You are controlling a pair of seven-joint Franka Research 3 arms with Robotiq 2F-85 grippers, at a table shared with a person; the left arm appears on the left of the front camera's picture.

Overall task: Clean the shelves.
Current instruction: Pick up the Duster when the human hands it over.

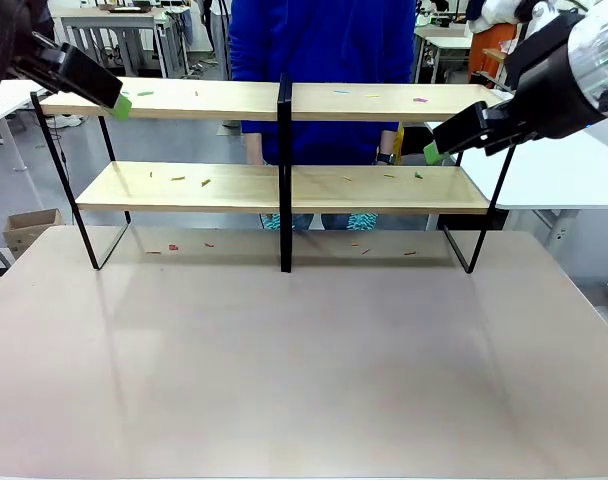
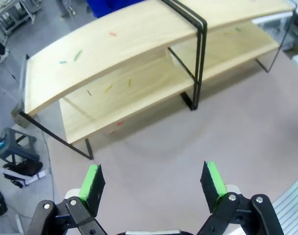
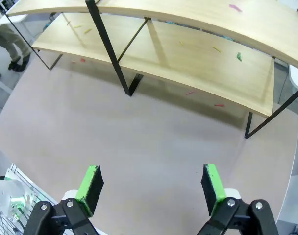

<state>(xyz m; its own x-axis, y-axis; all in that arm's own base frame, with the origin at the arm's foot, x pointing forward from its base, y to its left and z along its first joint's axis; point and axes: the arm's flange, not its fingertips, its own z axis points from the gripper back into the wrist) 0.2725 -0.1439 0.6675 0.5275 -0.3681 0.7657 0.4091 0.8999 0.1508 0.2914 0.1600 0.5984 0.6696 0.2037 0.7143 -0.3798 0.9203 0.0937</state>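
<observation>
Nearest: bare table (image 1: 304, 380), with no cloth or tool lying on it. Above it, left gripper (image 2: 151, 181) spread to its widest, empty. Right gripper (image 3: 151, 183) likewise wide apart, holding nothing. In the front view, one poised near each end of the shelves (image 1: 284, 170). Farther off, shelves standing at the table's far edge. Small coloured scraps (image 1: 205, 182) scattered on the upper board (image 1: 204, 100), the lower board (image 1: 234, 187) and the tabletop beneath. Behind, a person (image 1: 324, 40) in blue, close to the frame. Probably the very start: nothing visibly cleared yet. Next move likely calls for bringing one gripper down to a board and pinching or sweeping off scraps, flat and careful, these being thin.
</observation>
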